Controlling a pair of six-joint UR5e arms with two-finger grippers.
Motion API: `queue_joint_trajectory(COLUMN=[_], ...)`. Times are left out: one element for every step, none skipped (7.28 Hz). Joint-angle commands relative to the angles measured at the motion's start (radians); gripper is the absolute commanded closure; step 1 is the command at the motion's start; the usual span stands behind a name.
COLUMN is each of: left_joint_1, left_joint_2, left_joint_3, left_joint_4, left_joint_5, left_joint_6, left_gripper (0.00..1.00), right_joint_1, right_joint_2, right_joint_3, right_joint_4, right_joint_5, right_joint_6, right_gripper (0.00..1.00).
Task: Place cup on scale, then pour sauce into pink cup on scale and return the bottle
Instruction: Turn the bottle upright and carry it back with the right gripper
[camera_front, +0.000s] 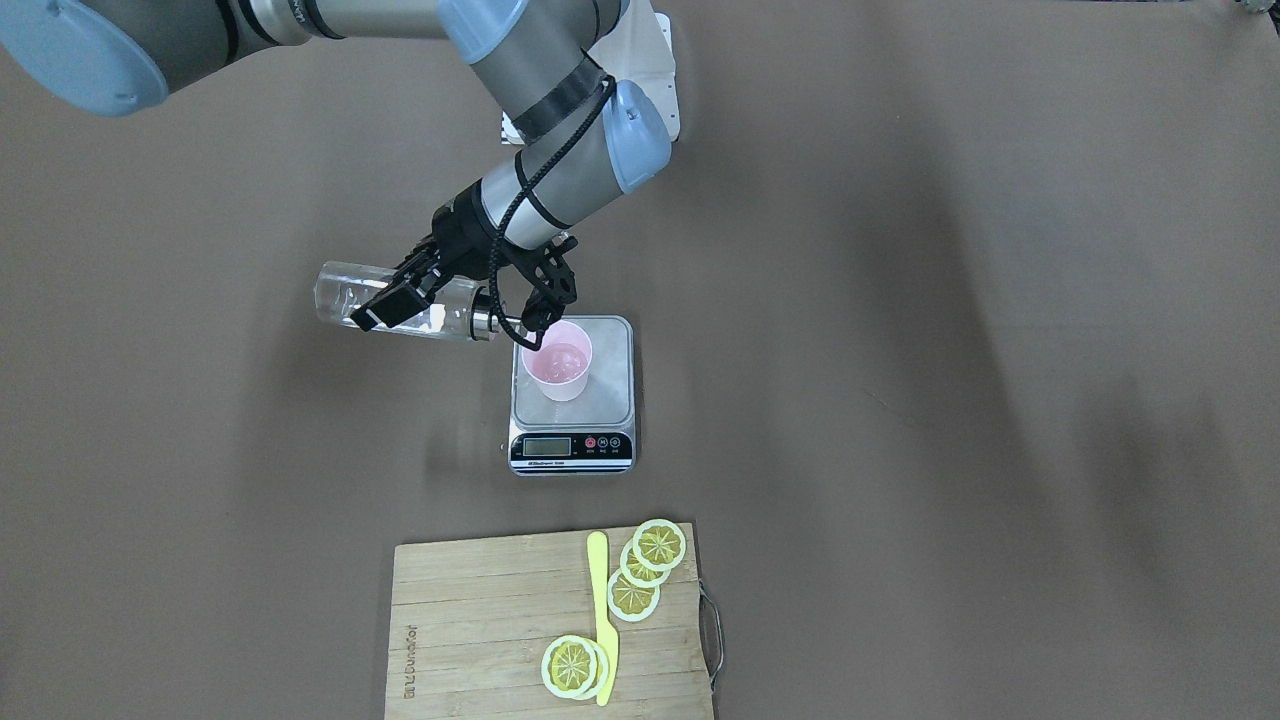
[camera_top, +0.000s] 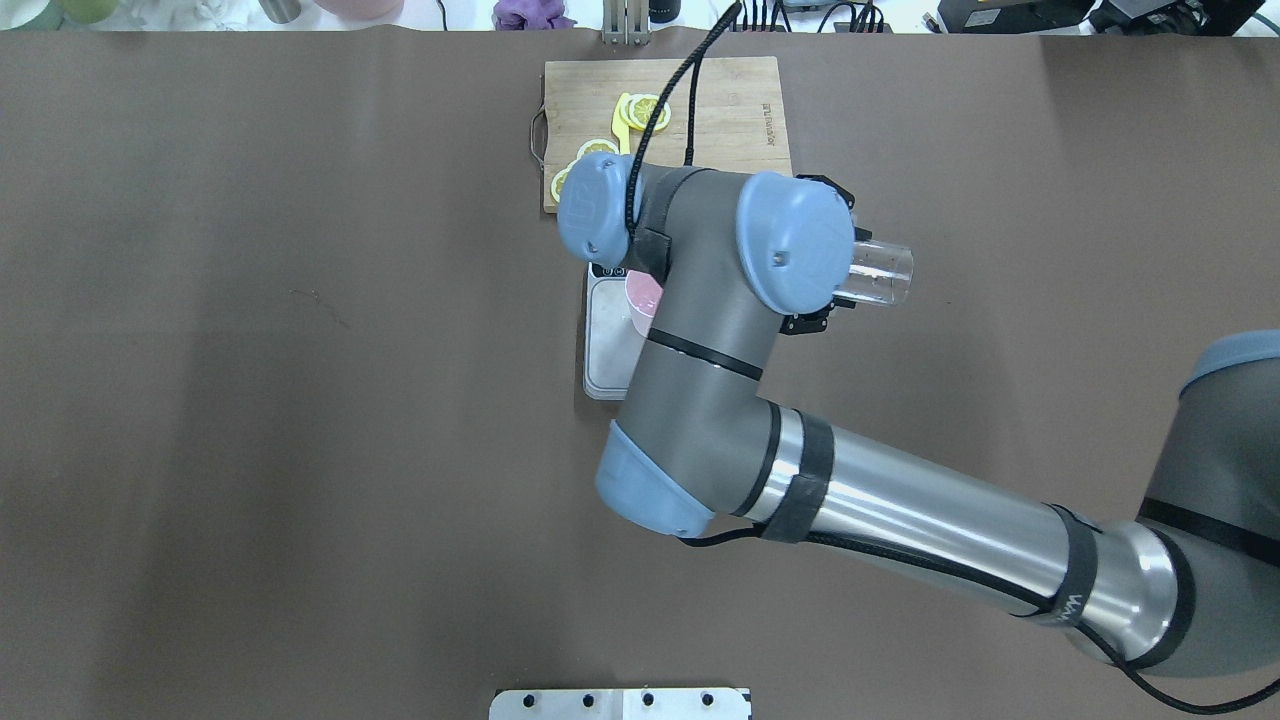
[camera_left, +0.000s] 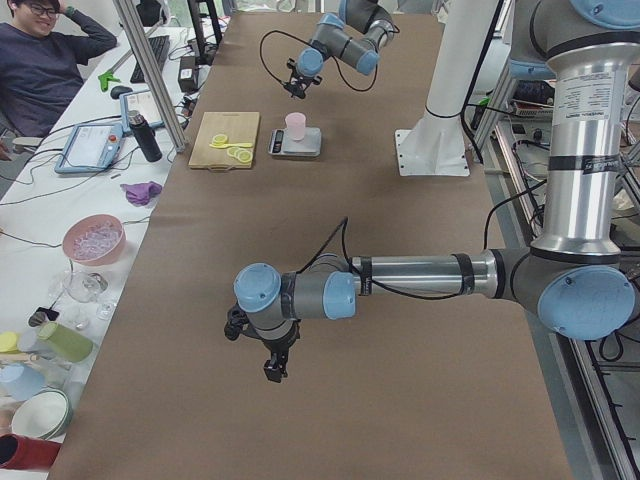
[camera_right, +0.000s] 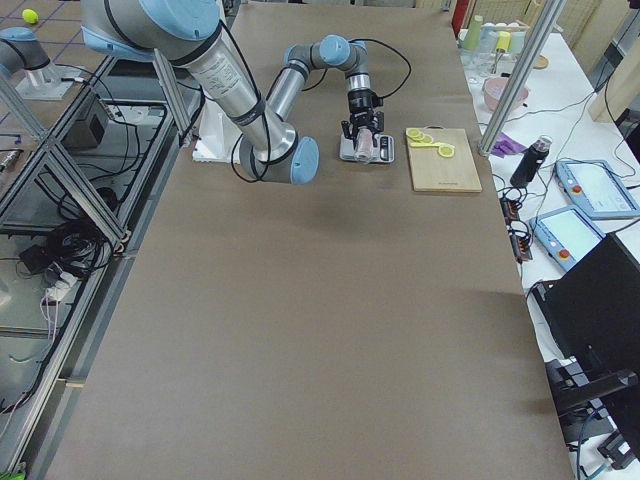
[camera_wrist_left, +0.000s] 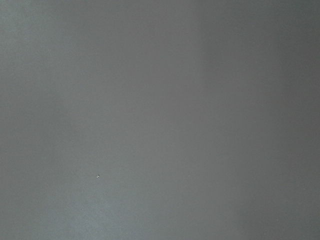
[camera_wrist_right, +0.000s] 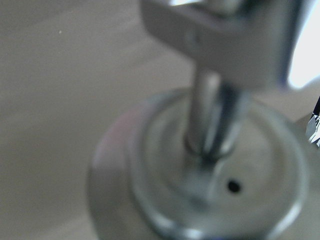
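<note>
The pink cup (camera_front: 563, 388) stands on the steel platform of the scale (camera_front: 612, 398), with a little clear sauce (camera_front: 562, 358) in it. The bottle (camera_front: 345, 290) is tipped almost level, its metal spout at the cup's rim, and the right gripper (camera_front: 405, 287) is clamped around its glass body. The left gripper (camera_left: 272, 368) hangs over bare table well apart, and I cannot tell whether it is open or closed.

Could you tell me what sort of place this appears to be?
Probably a robotics lab staging a kitchen task: the right arm and left arm share a covered table, control pendants lie on a side bench, and a scale and cutting board serve as props.
</note>
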Motion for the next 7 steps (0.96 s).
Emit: queue_joint_trajectory(left_joint_1=[0.000, -0.001, -0.001, -0.001, -0.001, -0.001, -0.001], left_joint_2=[0.001, 0.001, 0.001, 0.001, 0.002, 0.001, 0.001], left_joint_3=[0.000, 0.002, 0.003, 0.003, 0.002, 0.002, -0.001], left_joint_4=[-0.002, -0.002, -0.002, -0.002, -0.002, -0.002, -0.003], left_joint_5=[-0.008, -0.006, -0.006, -0.006, -0.006, -0.006, -0.006], left_joint_6=[0.000, 0.000, 0.002, 0.002, 0.002, 0.002, 0.002], left_gripper=[0.02, 0.02, 0.02, 0.02, 0.02, 0.02, 0.02], right_joint_1=[0.028, 0.042, 0.057, 0.080, 0.097, 0.114, 0.148], right_joint_2=[-0.157, -0.216, -0.259, -0.319, -0.384, -0.443, -0.478], right_joint_3=[0.132, 0.160, 0.206, 0.252, 0.267, 0.268, 0.268], right_joint_4=[0.199, 0.276, 0.328, 0.426, 0.547, 0.680, 0.770], right_joint_5=[0.039, 0.074, 0.088, 0.146, 0.189, 0.224, 0.285], right_joint_6=[-0.006, -0.014, -0.020, -0.043, -0.047, -0.049, -0.072], right_gripper=[1.00, 1.00, 1.00, 1.00, 1.00, 1.00, 1.00])
